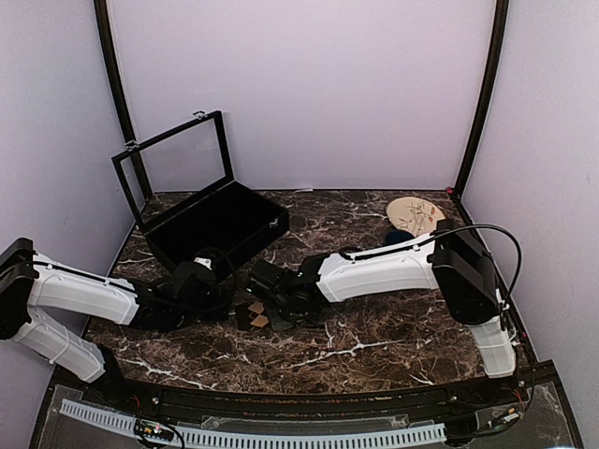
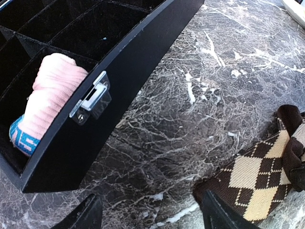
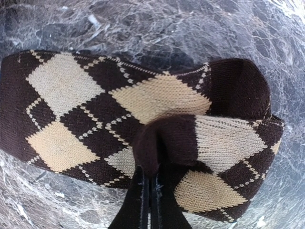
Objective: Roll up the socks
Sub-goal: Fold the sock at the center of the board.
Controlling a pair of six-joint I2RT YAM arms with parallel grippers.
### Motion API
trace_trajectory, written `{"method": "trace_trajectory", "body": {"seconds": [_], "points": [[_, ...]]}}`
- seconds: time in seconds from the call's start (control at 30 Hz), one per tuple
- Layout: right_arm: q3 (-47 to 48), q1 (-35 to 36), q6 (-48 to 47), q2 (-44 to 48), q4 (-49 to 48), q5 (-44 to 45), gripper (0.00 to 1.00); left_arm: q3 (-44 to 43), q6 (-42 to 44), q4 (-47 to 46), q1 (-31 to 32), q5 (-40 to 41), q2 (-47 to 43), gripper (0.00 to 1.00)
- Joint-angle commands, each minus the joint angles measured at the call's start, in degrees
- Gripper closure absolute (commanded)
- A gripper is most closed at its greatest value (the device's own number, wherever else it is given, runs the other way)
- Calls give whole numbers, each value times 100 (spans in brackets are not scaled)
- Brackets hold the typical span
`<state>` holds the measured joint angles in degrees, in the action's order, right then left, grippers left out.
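A brown and tan argyle sock (image 3: 95,95) lies partly folded on the marble table (image 1: 374,337). It also shows in the top view (image 1: 254,315) and the left wrist view (image 2: 259,179). My right gripper (image 3: 149,172) is shut on a dark brown fold of the sock at its near edge; it shows in the top view (image 1: 279,301) over the sock. My left gripper (image 2: 152,212) is open and empty just left of the sock; its right finger (image 2: 220,215) sits at the sock's end. It shows in the top view (image 1: 213,292).
A black compartment box (image 1: 217,222) with its lid (image 1: 173,159) raised stands at the back left, close to my left gripper. A rolled pink sock (image 2: 50,98) with a blue cuff sits in one compartment. A round, flat tan patterned thing (image 1: 414,214) and a dark blue item (image 1: 397,238) lie at back right.
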<state>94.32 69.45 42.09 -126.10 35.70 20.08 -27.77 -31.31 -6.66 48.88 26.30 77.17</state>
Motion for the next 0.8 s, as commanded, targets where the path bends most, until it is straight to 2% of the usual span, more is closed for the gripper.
{"method": "trace_trajectory", "body": {"seconds": [0.0, 0.77], "points": [[104, 77, -8, -54, 95, 113, 100, 114, -68, -38, -37, -21, -153, 26], [805, 161, -102, 227, 344, 316, 100, 136, -22, 26, -54, 44, -326, 26]]}}
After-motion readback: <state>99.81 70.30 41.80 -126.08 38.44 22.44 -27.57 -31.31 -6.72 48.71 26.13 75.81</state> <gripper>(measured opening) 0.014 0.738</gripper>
